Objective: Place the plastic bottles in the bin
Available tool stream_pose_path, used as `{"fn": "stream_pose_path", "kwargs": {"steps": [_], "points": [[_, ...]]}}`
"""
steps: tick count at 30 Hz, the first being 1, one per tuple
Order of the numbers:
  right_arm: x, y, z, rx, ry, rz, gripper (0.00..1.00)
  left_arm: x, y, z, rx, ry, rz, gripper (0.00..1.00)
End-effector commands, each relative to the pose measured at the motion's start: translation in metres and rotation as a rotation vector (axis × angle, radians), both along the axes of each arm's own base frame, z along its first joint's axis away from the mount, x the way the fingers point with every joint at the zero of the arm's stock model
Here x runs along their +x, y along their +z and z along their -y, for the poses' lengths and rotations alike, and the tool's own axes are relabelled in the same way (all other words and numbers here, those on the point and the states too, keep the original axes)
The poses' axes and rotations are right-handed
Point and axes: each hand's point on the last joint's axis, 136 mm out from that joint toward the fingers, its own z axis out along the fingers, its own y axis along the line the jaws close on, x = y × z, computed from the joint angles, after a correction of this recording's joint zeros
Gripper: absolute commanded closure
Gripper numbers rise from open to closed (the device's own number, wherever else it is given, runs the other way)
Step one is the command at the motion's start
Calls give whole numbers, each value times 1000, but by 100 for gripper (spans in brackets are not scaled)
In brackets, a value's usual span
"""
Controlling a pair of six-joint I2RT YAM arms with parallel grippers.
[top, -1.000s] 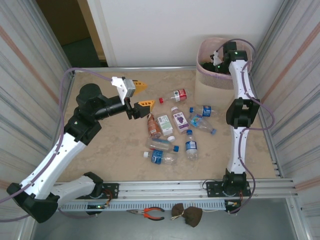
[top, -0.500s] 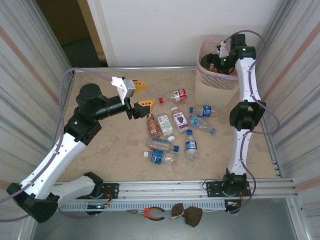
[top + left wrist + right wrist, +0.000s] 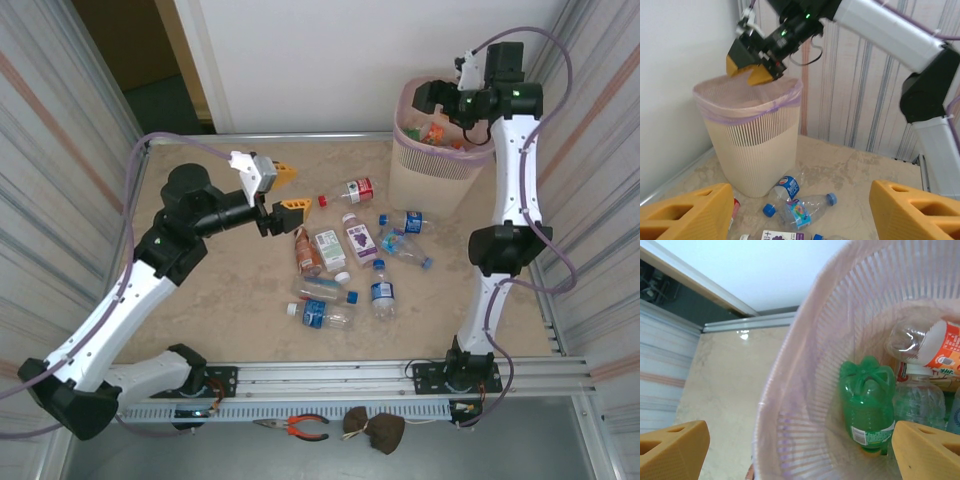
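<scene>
A green bottle (image 3: 867, 410) and a clear orange-labelled bottle (image 3: 927, 342) are lying inside the pale pink slotted bin (image 3: 805, 365), directly below the right gripper (image 3: 800, 442), which is hovering spread wide, holding nothing. Ahead of the left gripper (image 3: 290, 190), likewise parted and empty, loose bottles (image 3: 357, 240) are lying scattered.

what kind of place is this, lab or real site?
Likely a lab test cell: left arm and right arm bolted to a rail, corrugated walls boxing in the table, bottles staged near a bin, pliers left on the ledge.
</scene>
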Motion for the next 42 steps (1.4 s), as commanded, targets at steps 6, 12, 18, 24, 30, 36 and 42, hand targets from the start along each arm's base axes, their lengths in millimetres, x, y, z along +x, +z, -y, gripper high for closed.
{"fn": "stream_pose_path", "kwargs": {"steps": [6, 12, 18, 24, 30, 36, 42], "points": [[-40, 58, -3, -23, -22, 124, 8, 38, -21, -1, 20, 142, -193, 31], [-66, 79, -10, -37, -16, 176, 8, 63, -68, -8, 40, 294, -421, 35], [-89, 88, -20, -57, 1, 204, 8, 73, -123, -11, 113, 416, -598, 38], [-110, 95, -29, -73, 19, 227, 8, 75, -173, -9, 212, 528, -695, 38], [-124, 89, -33, -82, 30, 234, 8, 77, -218, -15, 257, 661, -806, 33], [-131, 80, -32, -84, 29, 227, 8, 72, -267, -11, 313, 695, -957, 31], [-134, 73, -31, -87, 29, 220, 8, 63, -310, -11, 382, 737, -1104, 31]]}}
